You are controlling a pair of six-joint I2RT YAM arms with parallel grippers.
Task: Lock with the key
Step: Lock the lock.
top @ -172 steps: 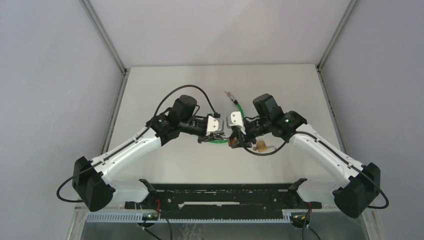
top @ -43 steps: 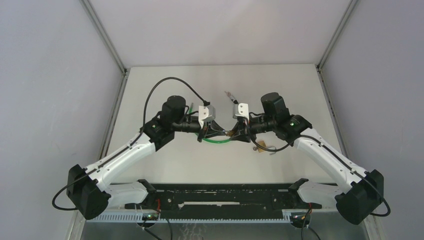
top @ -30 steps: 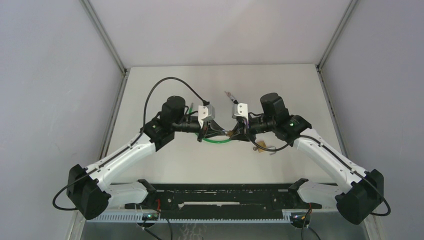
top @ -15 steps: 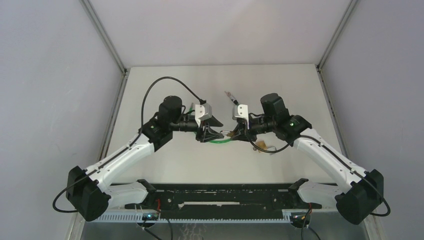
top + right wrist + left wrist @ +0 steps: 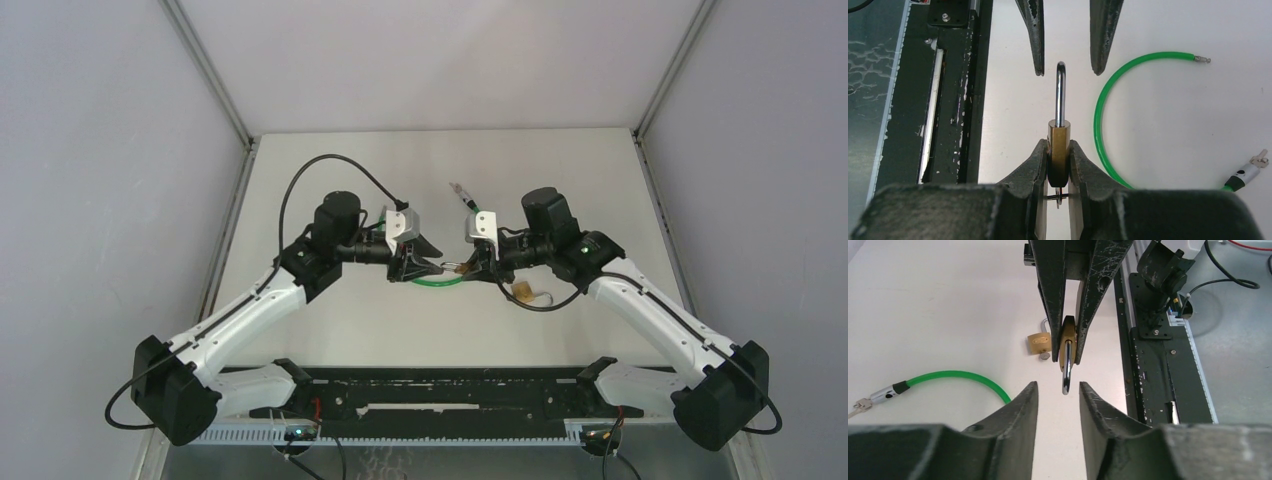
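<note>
My right gripper (image 5: 1058,146) is shut on the body of a brass padlock (image 5: 1058,150). The padlock's steel shackle (image 5: 1061,95) points at the left gripper. A thin metal piece (image 5: 1058,197), seemingly the key or its ring, shows under the lock body between the right fingers. My left gripper (image 5: 1058,387) is open, its fingertips (image 5: 1035,45) on either side of the shackle tip (image 5: 1066,382) without touching it. In the top view the padlock (image 5: 461,268) hangs above the table between the left gripper (image 5: 432,264) and the right gripper (image 5: 478,266).
A green cable (image 5: 438,283) with metal ends curves on the table under both grippers. A second brass padlock (image 5: 522,290) lies on the table below the right wrist, also seen as a small padlock (image 5: 1039,342). The black base rail (image 5: 440,392) runs along the near edge.
The left gripper, shut at the shackle a second ago, has opened and drawn back slightly to the left. The right gripper still holds the padlock in place.
</note>
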